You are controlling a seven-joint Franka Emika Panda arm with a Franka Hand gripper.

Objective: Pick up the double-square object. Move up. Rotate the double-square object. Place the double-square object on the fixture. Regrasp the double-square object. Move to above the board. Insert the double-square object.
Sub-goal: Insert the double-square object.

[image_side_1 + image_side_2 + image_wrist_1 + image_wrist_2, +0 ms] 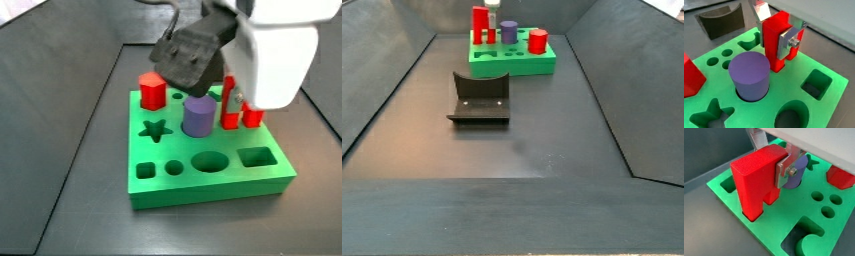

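Observation:
My gripper (775, 32) is shut on the double-square object (774, 42), a bright red blocky piece held upright between the silver fingers (791, 44). The gripper is over the green board (827, 107), near one edge. The piece's lower end meets the board's top at a cut-out (751, 216); how deep it sits is hidden. Both side views show the piece standing at the board (235, 108) (480, 20). The gripper also shows in a wrist view (767, 158) and a side view (201, 50). The dark fixture (480, 98) stands on the floor, apart from the board (513, 66), with nothing on it.
A purple cylinder (749, 75) stands in a round hole right beside the held piece. A red hexagonal peg (691, 77) stands in the board farther off (152, 92). Star, round and square cut-outs (817, 82) are open. Dark sloping walls (396, 90) enclose the floor.

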